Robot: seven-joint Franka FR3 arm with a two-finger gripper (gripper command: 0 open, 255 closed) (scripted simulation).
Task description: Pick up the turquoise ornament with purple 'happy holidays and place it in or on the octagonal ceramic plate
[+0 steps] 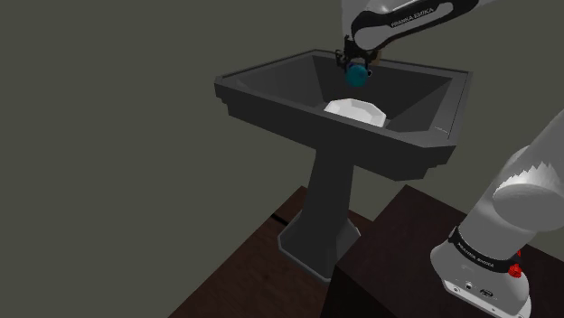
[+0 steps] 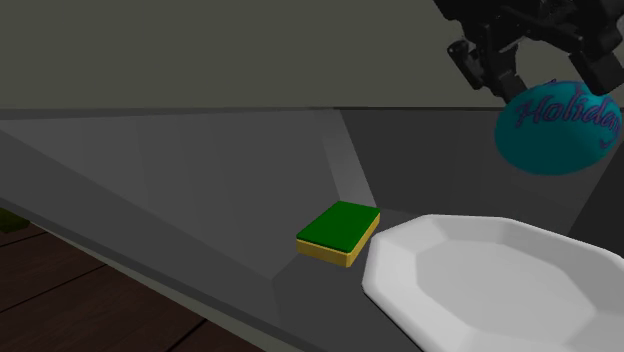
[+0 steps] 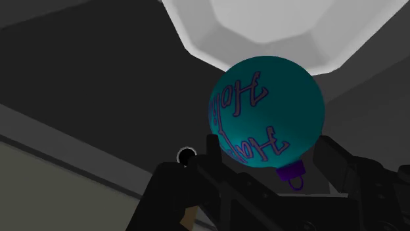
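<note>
Wrist view: the claw (image 3: 271,147) pinches the turquoise ornament (image 3: 266,108) near its purple cap, its lettering only partly readable. It hangs over the white octagonal plate (image 3: 282,26), which the frame cuts off. A green-topped sponge (image 2: 339,232) lies beside the plate in the dark sink (image 2: 200,160).

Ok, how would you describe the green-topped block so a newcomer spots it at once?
Find the dark pedestal sink and look into its basin. On the basin floor, beside the white octagonal plate, lies a small flat block. It is the only rectangular thing there, green on top with yellow sides, unlike the round teal ornament above.
</note>
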